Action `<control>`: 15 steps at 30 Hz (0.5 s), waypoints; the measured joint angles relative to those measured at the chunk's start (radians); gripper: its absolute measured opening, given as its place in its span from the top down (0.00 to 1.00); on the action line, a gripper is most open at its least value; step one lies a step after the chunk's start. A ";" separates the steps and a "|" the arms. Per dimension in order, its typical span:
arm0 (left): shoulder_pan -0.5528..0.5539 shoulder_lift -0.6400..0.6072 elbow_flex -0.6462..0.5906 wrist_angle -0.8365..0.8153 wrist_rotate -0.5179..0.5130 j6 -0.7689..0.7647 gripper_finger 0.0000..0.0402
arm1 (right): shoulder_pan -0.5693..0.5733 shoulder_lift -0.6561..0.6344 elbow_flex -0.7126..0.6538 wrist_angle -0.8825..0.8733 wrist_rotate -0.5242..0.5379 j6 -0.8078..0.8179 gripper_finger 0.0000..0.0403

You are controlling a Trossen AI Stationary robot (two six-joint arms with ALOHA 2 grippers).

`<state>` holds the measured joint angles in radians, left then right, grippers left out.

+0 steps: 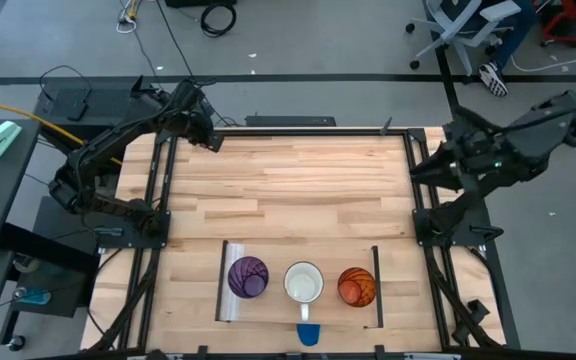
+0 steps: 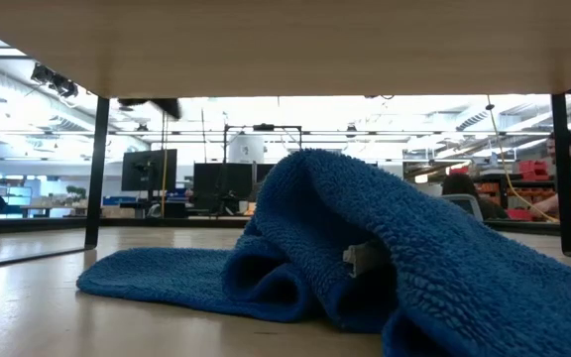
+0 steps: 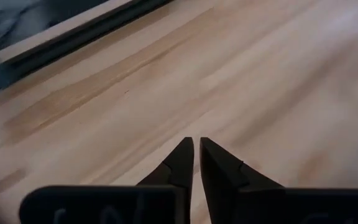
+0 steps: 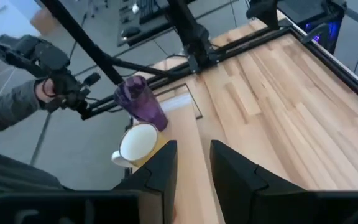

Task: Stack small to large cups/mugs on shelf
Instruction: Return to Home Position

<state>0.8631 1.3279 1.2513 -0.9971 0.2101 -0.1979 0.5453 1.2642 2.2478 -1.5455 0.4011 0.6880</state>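
Three cups stand upright in a row on the pale shelf (image 1: pixel 273 310) near the table's near edge: the purple tumbler (image 1: pixel 247 277) at the left, the white mug (image 1: pixel 304 284) in the middle, the orange tumbler (image 1: pixel 357 287) at the right. Each rests on its base. The right wrist view shows the purple tumbler (image 4: pixel 140 99) and the white mug (image 4: pixel 138 144); the orange one is hidden there. My left gripper (image 1: pixel 213 142) (image 3: pixel 197 146) hovers shut over the table's far left corner. My right gripper (image 1: pixel 415 168) (image 4: pixel 194 149) is open at the table's right edge, far from the cups.
A blue towel (image 2: pixel 365 258) lies crumpled on the table under the shelf's underside (image 2: pixel 285 40). Dark frame rails (image 1: pixel 158 190) run along the table's left and right sides. Bare wood (image 1: pixel 288 180) lies between the arms. A person's hand (image 4: pixel 42 90) holds a controller beyond the table.
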 joint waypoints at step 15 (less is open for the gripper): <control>-0.072 -0.447 0.001 0.319 0.180 -0.084 0.93 | 0.000 -0.155 -0.234 0.457 -0.119 -0.243 0.75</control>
<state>0.7914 0.8811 1.2522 -0.6781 0.3905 -0.2821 0.5457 1.1093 2.0134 -1.0882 0.2822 0.4447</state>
